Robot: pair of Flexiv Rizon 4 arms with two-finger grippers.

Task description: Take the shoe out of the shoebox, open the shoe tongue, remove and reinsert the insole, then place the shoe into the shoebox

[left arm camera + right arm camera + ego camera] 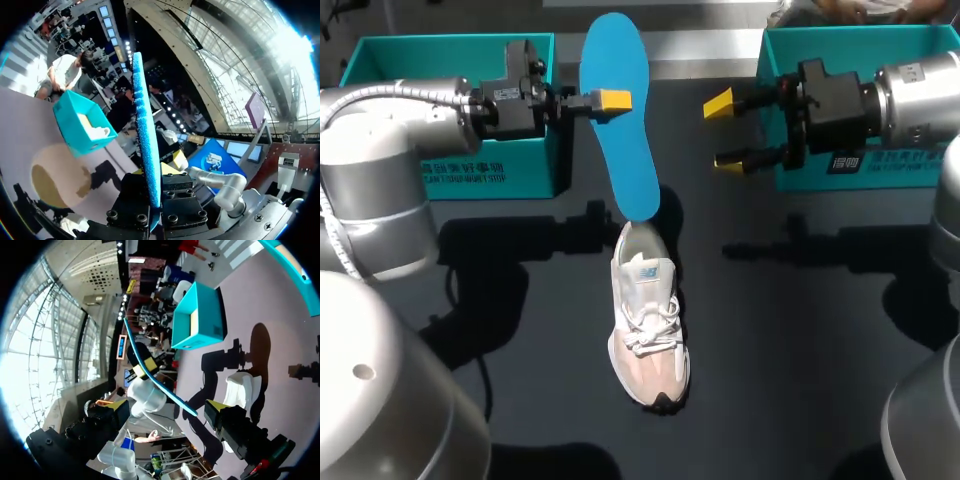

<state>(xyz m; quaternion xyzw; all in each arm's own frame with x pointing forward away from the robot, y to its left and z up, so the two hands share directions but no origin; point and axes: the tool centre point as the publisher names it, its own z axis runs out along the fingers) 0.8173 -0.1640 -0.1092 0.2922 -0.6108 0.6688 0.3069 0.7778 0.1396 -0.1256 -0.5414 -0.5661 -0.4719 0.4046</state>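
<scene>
The blue insole (623, 150) hangs in the air above the middle of the tabletop (790, 330), out of the shoe (648, 320). Its long axis runs from the far edge down toward the shoe. Its lower end lines up with the heel opening in the head view, though it is well above the shoe and does not touch it. The shoe lies on its sole mid-table, heel toward the far edge and toe toward the near edge, so insole and shoe share nearly 1 line. The left gripper (605, 100) pinches the insole from the side about a third of the way down its length; the left wrist view shows the insole edge-on between the fingers. The right gripper (723, 133) is spread and empty, level with that grip point, just off the insole's right side and clear of it. So the left arm has the insole, while the right is the free 1 and seems best placed to steady the shoe. The 2 teal boxes, the left shoebox (450, 175) and the right shoebox (840, 36), stand at the far corners.
</scene>
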